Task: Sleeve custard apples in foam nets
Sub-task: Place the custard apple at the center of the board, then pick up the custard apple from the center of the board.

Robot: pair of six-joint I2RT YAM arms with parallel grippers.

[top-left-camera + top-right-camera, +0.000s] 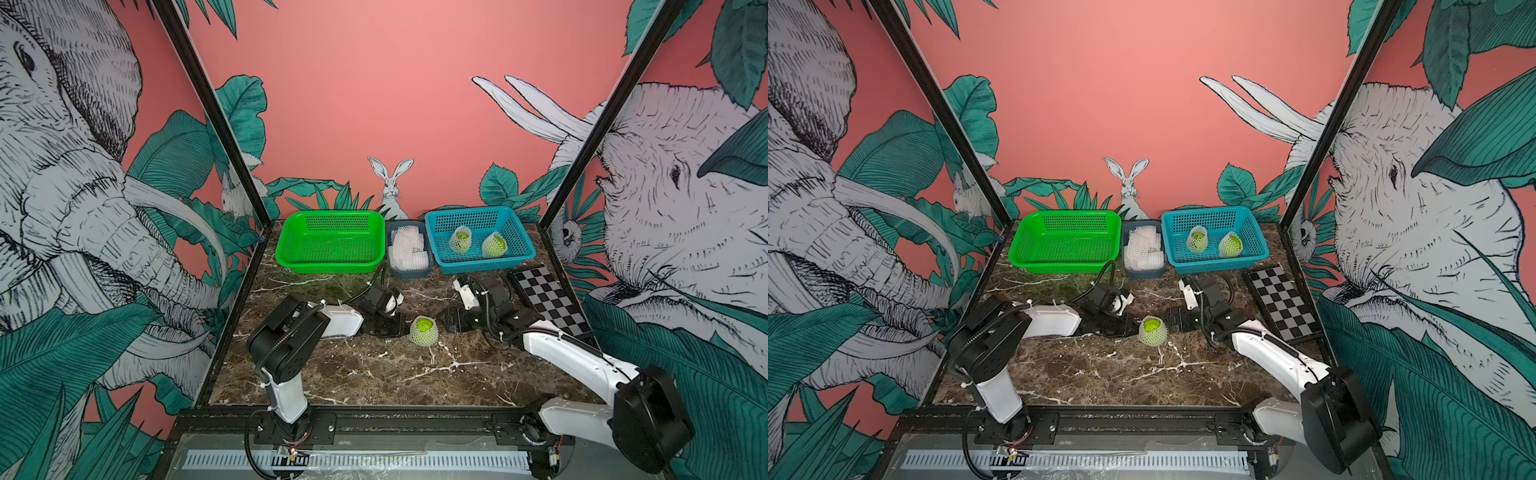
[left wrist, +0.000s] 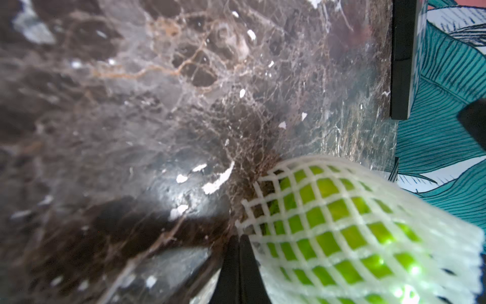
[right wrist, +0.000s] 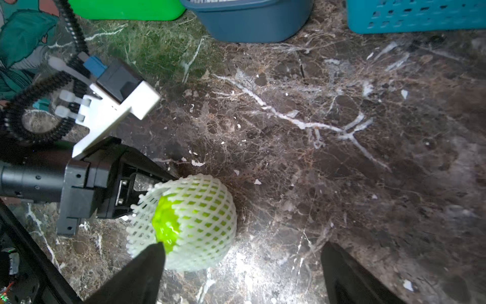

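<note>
Sleeved custard apple (image 3: 168, 223) on the marble table (image 1: 374, 374), between both grippers.
The left gripper (image 2: 238, 239) is closed at the foam net (image 3: 207, 208) rim; the right gripper (image 3: 242, 246) is spread wide, one finger (image 3: 147, 265) touching the net.

Robot lab test cell. Black frame posts (image 1: 217, 120) box it in, with printed jungle wall panels (image 1: 374, 83) and a marble-pattern tabletop (image 1: 374, 374). Left arm (image 1: 286, 340) and right arm (image 1: 582, 357) are mounted on the front rail (image 1: 415, 419). A checkerboard calibration board (image 1: 548, 297) lies on the table.
</note>
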